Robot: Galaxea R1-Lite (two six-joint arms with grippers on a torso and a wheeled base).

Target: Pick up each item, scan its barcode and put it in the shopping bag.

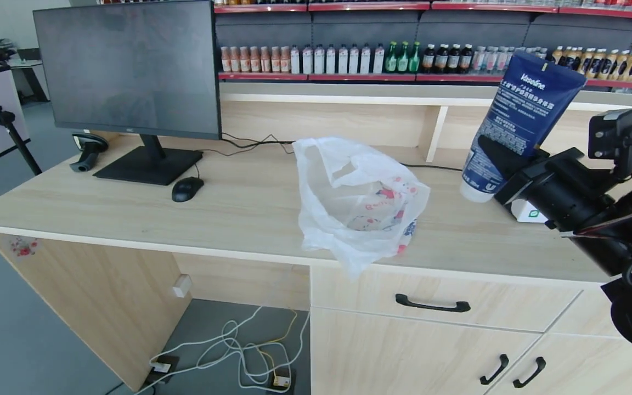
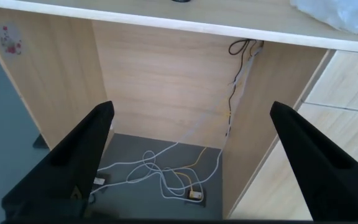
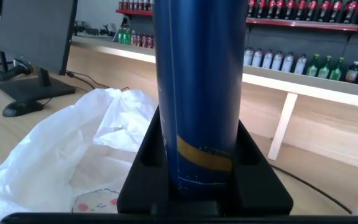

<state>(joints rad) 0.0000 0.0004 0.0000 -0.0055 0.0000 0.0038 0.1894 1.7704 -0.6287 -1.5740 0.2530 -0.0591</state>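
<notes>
The blue tube (image 1: pixel 524 118) is off the counter (image 1: pixel 228 211), held cap-down and tilted, up and to the right of the shopping bag (image 1: pixel 354 203). My right gripper (image 1: pixel 505 164) is clamped on its lower half, a finger on each flank, as the right wrist view shows. So the pick-up is done. I judge I am at the bagging step, though I cannot tell whether the barcode has been read.

A handheld scanner (image 1: pixel 88 151) lies far to the left of the bag, beyond the mouse (image 1: pixel 187 188) and the monitor (image 1: pixel 129 66). A small white box (image 1: pixel 530 211) sits to the right of the bag, just under my gripper; I cannot tell what it is.

My left gripper (image 2: pixel 191 107) hangs below the counter's edge, left of the bag, fingers spread wide and holding nothing.

Next I carry the tube left to above the bag. The bag is limp and its mouth slumps, so I would lower the tube well inside the opening before releasing it.
</notes>
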